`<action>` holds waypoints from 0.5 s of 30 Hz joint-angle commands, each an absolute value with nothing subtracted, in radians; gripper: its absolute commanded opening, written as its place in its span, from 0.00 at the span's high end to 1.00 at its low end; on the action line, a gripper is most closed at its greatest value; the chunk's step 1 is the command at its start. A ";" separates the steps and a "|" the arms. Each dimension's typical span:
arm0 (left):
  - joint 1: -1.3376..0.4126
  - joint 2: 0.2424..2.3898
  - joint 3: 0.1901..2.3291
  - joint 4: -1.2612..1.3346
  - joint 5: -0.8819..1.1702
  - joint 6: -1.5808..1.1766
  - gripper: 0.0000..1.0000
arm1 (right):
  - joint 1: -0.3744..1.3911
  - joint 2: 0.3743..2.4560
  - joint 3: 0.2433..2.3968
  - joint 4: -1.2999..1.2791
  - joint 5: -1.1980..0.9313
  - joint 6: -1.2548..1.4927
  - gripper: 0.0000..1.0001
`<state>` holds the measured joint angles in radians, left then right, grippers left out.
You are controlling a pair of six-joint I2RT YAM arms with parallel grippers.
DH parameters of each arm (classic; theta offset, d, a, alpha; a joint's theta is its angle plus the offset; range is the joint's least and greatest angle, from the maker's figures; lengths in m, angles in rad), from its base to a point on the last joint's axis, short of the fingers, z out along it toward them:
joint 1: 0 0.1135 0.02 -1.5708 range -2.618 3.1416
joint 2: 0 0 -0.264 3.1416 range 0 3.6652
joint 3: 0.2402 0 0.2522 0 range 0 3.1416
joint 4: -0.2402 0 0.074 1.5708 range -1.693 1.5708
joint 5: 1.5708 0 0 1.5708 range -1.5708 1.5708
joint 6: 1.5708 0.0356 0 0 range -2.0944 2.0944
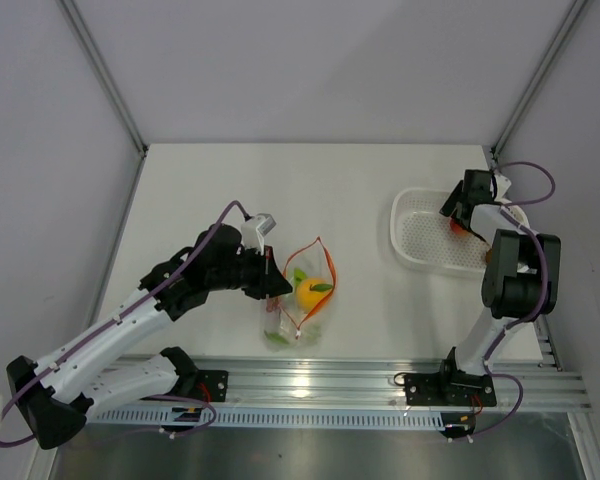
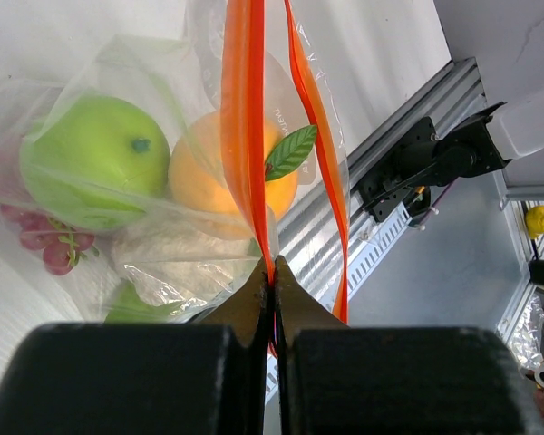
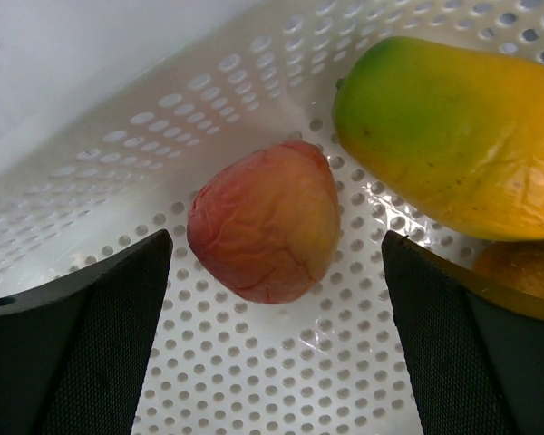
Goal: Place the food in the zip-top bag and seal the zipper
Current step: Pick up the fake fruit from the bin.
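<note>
Left wrist view: left claw clamped tight on the zipper, zip-top bag of food filling the upper left; right claw spread wide over perhaps a peach in the basket

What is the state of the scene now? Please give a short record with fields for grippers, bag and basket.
Left gripper: shut on thin red-orange zipper strip of clear crinkly plastic bag
Bag mouth: open
In bag: round green apple, orange with leaf, dark red grapes
Right gripper: open, above reddish-yellow peach
White perforated plastic basket: holds peach, green-yellow mango
</note>
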<state>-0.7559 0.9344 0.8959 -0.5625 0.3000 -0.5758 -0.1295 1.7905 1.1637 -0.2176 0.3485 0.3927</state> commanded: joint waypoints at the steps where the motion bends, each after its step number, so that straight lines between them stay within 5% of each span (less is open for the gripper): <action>1: -0.747 0.937 0.919 -0.551 0.314 -0.575 0.99 | -0.141 1.827 1.210 -0.147 0.321 0.407 0.02; 8: -0.747 0.940 0.927 -0.557 0.310 -0.574 0.99 | -0.158 1.897 1.230 -0.118 0.314 0.393 0.06; 15: -0.747 0.948 0.936 -0.564 0.308 -0.574 0.99 | -0.167 1.902 1.210 -0.057 0.288 0.370 0.20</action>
<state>-0.7559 0.9447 0.8959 -0.5636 0.3000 -0.5758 -0.1616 1.9038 1.1934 -0.1352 0.2962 0.3859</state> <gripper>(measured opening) 0.005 0.831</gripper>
